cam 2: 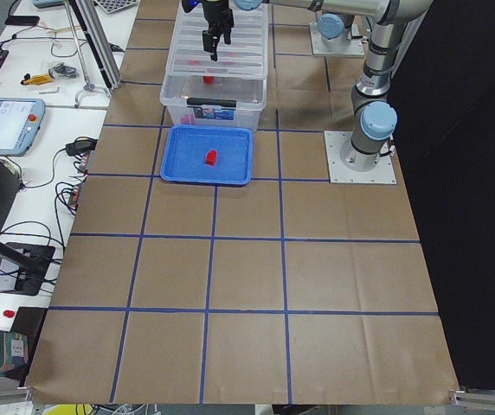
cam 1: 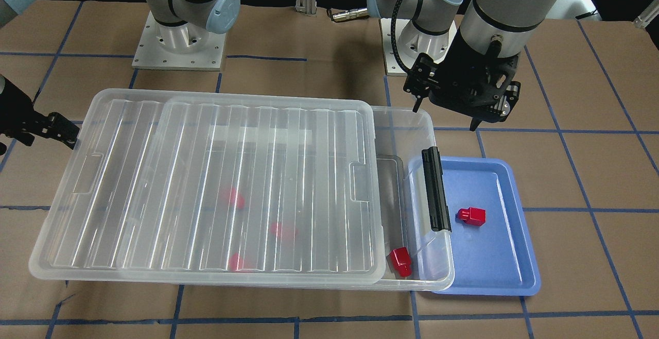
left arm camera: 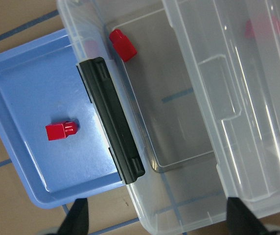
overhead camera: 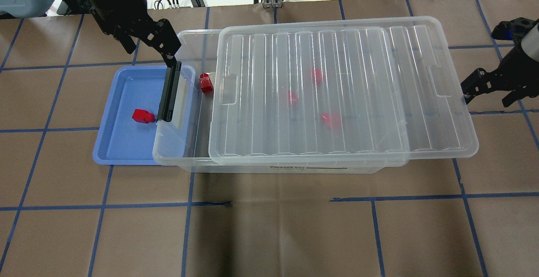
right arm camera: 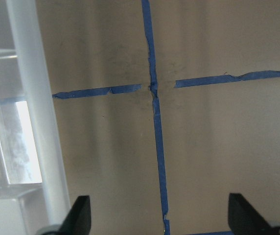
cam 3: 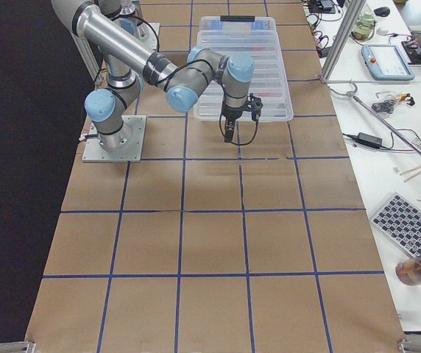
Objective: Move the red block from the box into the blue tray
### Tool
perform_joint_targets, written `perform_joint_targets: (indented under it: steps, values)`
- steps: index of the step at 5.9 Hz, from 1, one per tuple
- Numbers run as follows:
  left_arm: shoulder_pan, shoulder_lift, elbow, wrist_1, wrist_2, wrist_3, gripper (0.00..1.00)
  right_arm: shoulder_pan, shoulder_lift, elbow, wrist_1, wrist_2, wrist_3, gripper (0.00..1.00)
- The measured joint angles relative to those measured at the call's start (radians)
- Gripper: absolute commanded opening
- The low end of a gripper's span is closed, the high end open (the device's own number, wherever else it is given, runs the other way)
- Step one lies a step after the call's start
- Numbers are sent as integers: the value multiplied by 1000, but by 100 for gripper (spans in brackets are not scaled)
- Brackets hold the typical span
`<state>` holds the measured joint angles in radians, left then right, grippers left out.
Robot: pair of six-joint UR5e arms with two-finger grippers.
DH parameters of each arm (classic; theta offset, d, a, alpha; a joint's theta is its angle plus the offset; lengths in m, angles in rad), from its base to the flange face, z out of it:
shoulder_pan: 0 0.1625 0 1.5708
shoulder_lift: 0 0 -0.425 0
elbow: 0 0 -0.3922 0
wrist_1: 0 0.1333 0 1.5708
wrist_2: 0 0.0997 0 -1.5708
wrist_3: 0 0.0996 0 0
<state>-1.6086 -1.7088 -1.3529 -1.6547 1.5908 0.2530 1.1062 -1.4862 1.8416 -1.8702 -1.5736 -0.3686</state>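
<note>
One red block (cam 1: 472, 216) (overhead camera: 143, 115) (left arm camera: 60, 130) lies in the blue tray (cam 1: 515, 256) (overhead camera: 122, 142) (left arm camera: 12, 98). A second red block (cam 1: 400, 260) (overhead camera: 206, 83) (left arm camera: 123, 45) lies in the uncovered end of the clear box (cam 1: 427, 122) (overhead camera: 185, 37). Three more red blocks (cam 1: 232, 196) show blurred under the ribbed lid (cam 1: 206, 138) (overhead camera: 358, 49), which is slid toward my right side. My left gripper (cam 1: 447, 117) (overhead camera: 149, 56) (left arm camera: 159, 220) is open and empty, above the box's open end beside the tray. My right gripper (cam 1: 31, 133) (overhead camera: 490, 94) (right arm camera: 159, 215) is open and empty, just off the box's other end.
The box's black latch bar (cam 1: 436, 189) (overhead camera: 168, 94) (left arm camera: 111, 117) overhangs the tray's inner edge. The table is brown paper with blue tape lines (right arm camera: 154, 122). Both arm bases (cam 1: 177, 40) stand behind the box.
</note>
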Motion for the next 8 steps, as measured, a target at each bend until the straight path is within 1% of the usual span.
perform_joint_targets:
  steps: [1, 3, 5, 8]
  values:
    - [3, 14, -3, 52, -3, -107, 98, 16, -1, 0, 0, 1, 8, 100]
    - [4, 53, -38, 80, 3, -232, 98, 50, -2, 0, 0, 1, 37, 100]
    - [2, 74, -60, 71, 5, -260, 98, 105, -3, -1, -1, 2, 96, 100]
    - [4, 79, -67, 69, 0, -255, 98, 123, -5, 1, 1, 41, 129, 100]
